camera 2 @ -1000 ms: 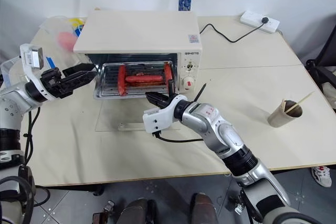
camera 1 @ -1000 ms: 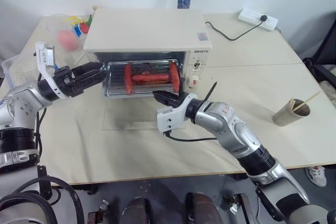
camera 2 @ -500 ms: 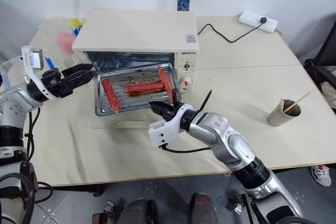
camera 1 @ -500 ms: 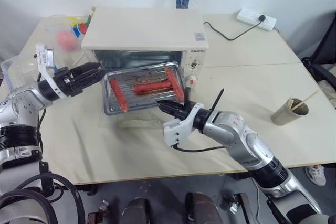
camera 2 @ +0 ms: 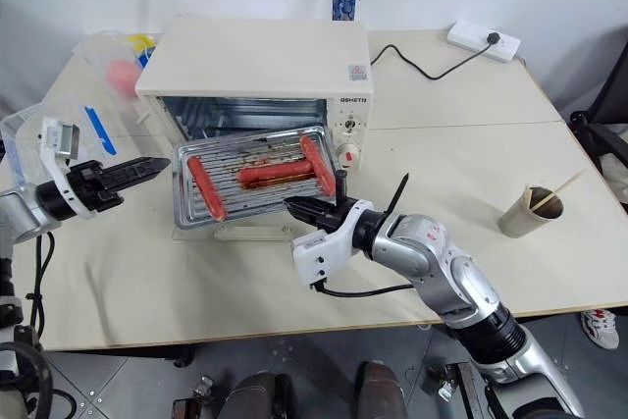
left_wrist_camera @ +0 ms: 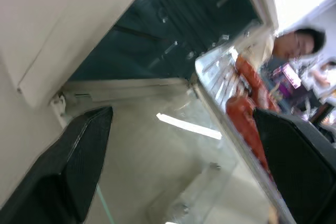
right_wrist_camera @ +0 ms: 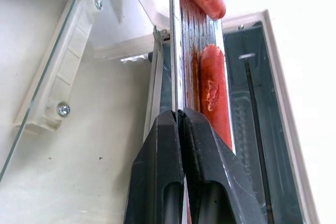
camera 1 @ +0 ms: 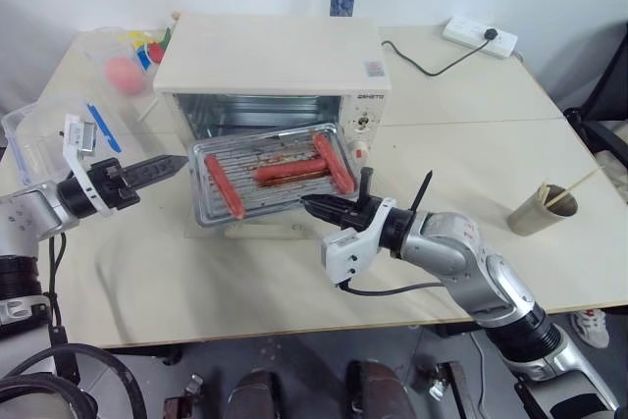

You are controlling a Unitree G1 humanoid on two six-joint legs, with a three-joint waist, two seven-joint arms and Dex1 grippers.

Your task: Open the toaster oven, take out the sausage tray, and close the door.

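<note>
We take the toaster oven (camera 1: pixel 275 71) as our landmark; it stands toward the back of the tabletop (camera 1: pixel 471 159). Its door (camera 2: pixel 250 231) lies folded down flat in front of it, glass panel and white handle resting on the tabletop. The sausage tray (camera 1: pixel 270 174) is out of the cavity, held in the air just in front of the mouth and above the door, tilted, with three red sausages (camera 1: pixel 289 172) on its rack.

Our right pincer (camera 1: pixel 312 206) is closed on the tray's front edge; the right wrist view shows both black fingers pinched on the thin metal rim. Our left pincer (camera 1: pixel 157 166) hangs to the oven's left, near the tray's left end but apart from it, its fingers spread wide with nothing between them.

To the oven's left sit a clear plastic box (camera 1: pixel 39 134) with blue clips and a clear container of coloured items (camera 1: pixel 128 56). Behind the oven to the right a white power strip (camera 1: pixel 481 36) feeds a black cable (camera 1: pixel 422 61) toward the oven. Well to the right stands a paper cup (camera 1: pixel 545 208) with sticks in it.

The oven's control panel carries a short brand word (camera 1: pixel 375 96) and a small label sits on the top panel; we cannot read either.
</note>
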